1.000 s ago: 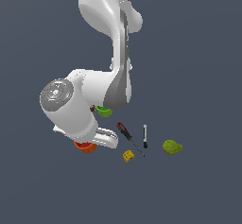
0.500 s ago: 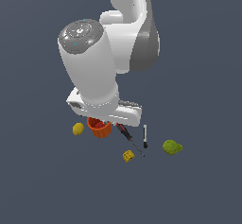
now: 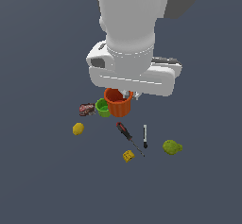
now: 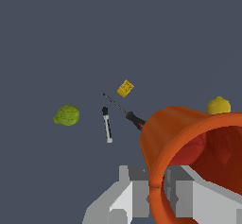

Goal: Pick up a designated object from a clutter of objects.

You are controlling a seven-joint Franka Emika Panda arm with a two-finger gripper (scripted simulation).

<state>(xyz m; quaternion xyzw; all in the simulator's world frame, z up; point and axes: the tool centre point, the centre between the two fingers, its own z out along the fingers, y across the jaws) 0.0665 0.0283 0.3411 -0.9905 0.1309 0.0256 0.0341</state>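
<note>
The gripper (image 4: pixel 158 190) pinches the orange cup (image 3: pixel 118 103) by its rim wall, hanging it just under the wrist. Beside the cup sits the green cup (image 3: pixel 102 107); farther off lie the screwdriver (image 3: pixel 125 132), marker (image 3: pixel 145 136) and pear-like fruit (image 3: pixel 172 147).

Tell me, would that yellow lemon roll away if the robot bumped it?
Probably, a little. The lemon looks rounded with nothing touching it, so a nudge would likely set it rolling. Its slightly oval shape suggests a wobbly, short roll rather than a straight one. It looks smooth too, so it might slip from a pinch.
</note>
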